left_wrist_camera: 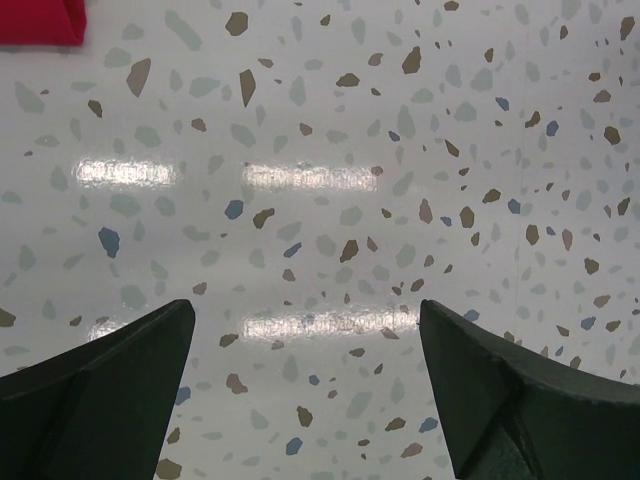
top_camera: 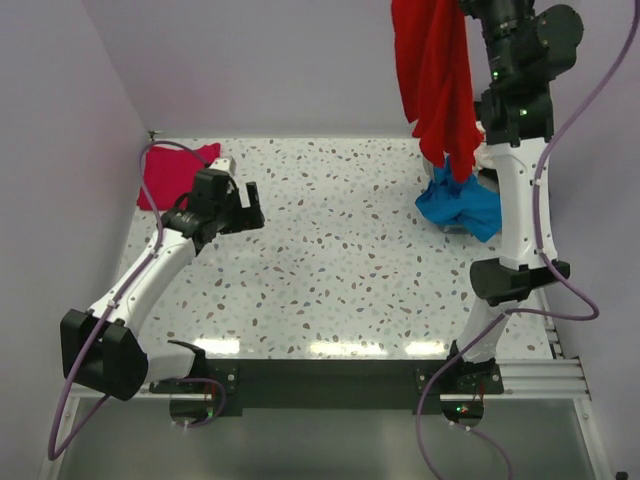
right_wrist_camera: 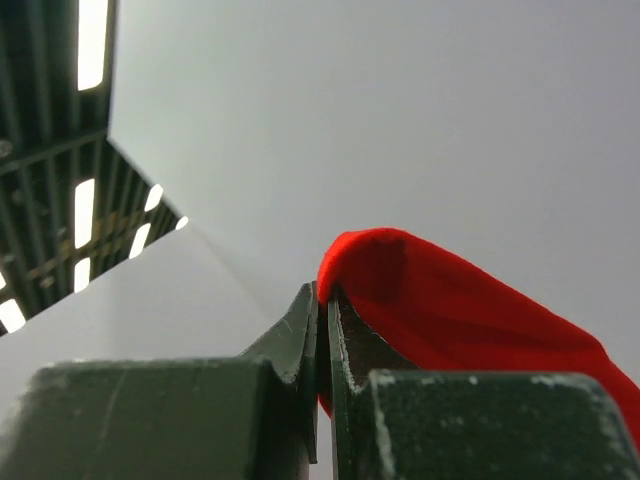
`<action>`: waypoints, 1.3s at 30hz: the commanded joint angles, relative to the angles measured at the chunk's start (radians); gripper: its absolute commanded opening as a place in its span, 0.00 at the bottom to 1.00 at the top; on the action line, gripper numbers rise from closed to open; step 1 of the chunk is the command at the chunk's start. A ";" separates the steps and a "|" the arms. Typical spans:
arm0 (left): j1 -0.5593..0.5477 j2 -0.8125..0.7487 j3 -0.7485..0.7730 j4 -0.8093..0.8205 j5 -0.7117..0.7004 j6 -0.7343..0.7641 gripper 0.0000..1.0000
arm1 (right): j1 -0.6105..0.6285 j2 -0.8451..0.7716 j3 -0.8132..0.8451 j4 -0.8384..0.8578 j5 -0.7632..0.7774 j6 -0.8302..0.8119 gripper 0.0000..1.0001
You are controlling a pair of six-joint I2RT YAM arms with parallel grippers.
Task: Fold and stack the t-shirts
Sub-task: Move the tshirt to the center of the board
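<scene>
My right gripper [right_wrist_camera: 323, 300] is raised high at the back right, pointing up, and is shut on the large red t-shirt [top_camera: 437, 75], which hangs down from it; a fold of it drapes over the fingers in the right wrist view [right_wrist_camera: 450, 310]. A crumpled blue t-shirt [top_camera: 460, 205] lies over the edge of a clear bin below it. A magenta-pink t-shirt [top_camera: 172, 172] lies at the back left; its corner shows in the left wrist view [left_wrist_camera: 40, 22]. My left gripper [left_wrist_camera: 305, 340] is open and empty over bare table beside the pink shirt. White and black shirts show partly behind the right arm.
The speckled table [top_camera: 330, 270] is walled by pale panels at the left, back and right. The right arm's upright links [top_camera: 515, 200] stand beside the blue shirt. A black bar [top_camera: 330, 375] runs along the near edge.
</scene>
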 commanded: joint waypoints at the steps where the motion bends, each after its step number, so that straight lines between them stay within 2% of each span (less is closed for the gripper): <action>1: 0.006 -0.028 0.028 0.049 -0.014 -0.003 1.00 | 0.099 -0.084 0.055 0.111 -0.078 -0.001 0.00; 10: 0.006 -0.016 0.068 0.030 -0.045 0.008 1.00 | 0.211 -0.075 0.026 0.125 -0.186 0.047 0.00; 12: 0.006 -0.014 0.071 0.027 -0.057 0.007 1.00 | 0.225 -0.093 -0.032 0.087 -0.188 0.030 0.00; 16: 0.006 -0.020 0.074 0.014 -0.080 0.002 1.00 | 0.228 -0.182 -0.283 0.015 -0.179 -0.009 0.00; 17: 0.006 -0.028 0.072 0.009 -0.083 0.002 1.00 | 0.233 -0.208 -0.407 -0.040 -0.174 -0.019 0.00; 19: 0.006 -0.036 0.063 -0.005 -0.103 0.004 1.00 | 0.237 -0.239 -0.553 -0.106 -0.156 -0.068 0.00; 20: 0.004 -0.040 0.060 -0.011 -0.115 0.005 1.00 | 0.250 -0.273 -0.721 -0.175 -0.092 -0.093 0.04; 22: 0.006 -0.040 0.051 -0.026 -0.146 0.008 1.00 | 0.262 -0.308 -0.897 -0.235 0.003 -0.188 0.14; 23: 0.006 -0.040 0.046 -0.028 -0.150 0.011 1.00 | 0.268 -0.323 -1.045 -0.293 0.049 -0.220 0.30; 25: 0.006 -0.039 0.024 -0.019 -0.160 0.014 1.00 | 0.270 -0.347 -1.155 -0.358 0.194 -0.301 0.43; 26: 0.006 -0.037 0.014 -0.014 -0.160 0.023 1.00 | 0.270 -0.350 -1.222 -0.414 0.221 -0.329 0.55; 29: 0.004 -0.028 -0.027 -0.006 -0.157 0.017 1.00 | 0.288 -0.359 -1.272 -0.490 0.274 -0.409 0.75; 33: 0.001 -0.002 -0.073 -0.016 -0.124 -0.009 1.00 | 0.346 -0.339 -1.253 -0.499 0.283 -0.490 0.77; 39: -0.011 0.030 -0.161 -0.014 -0.129 -0.064 1.00 | 0.431 -0.177 -1.160 -0.463 0.131 -0.486 0.77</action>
